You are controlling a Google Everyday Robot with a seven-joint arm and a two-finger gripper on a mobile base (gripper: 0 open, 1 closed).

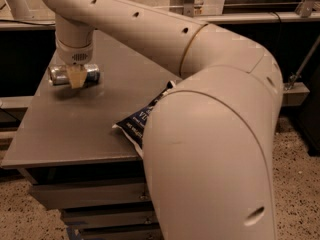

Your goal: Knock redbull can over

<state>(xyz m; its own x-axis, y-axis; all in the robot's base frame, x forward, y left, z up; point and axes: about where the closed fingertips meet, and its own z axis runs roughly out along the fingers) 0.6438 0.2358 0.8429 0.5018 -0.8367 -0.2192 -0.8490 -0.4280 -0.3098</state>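
**Can Lies Sideways in Robot's Grip**

Seen at the far left of the grey table (60,129): the redbull can (58,75), turned on its side, silver end pointing left and blue end pointing right, with a dark shadow on the tabletop just beneath. Clamped around the middle from above by the gripper (76,80), with one tan finger (76,74) pressed across the near face of the can and the other hidden behind it. Cannot tell whether resting on the surface or held just clear of it.

Further right, near the table's front edge: a dark blue chip bag (135,123) with white lettering, lying flat and partly covered by the robot's arm (215,134). Filling the right half of the scene, that cream-coloured arm, bent back toward the far left corner. Below the tabletop, grey drawers (85,194) over a speckled floor (300,184).
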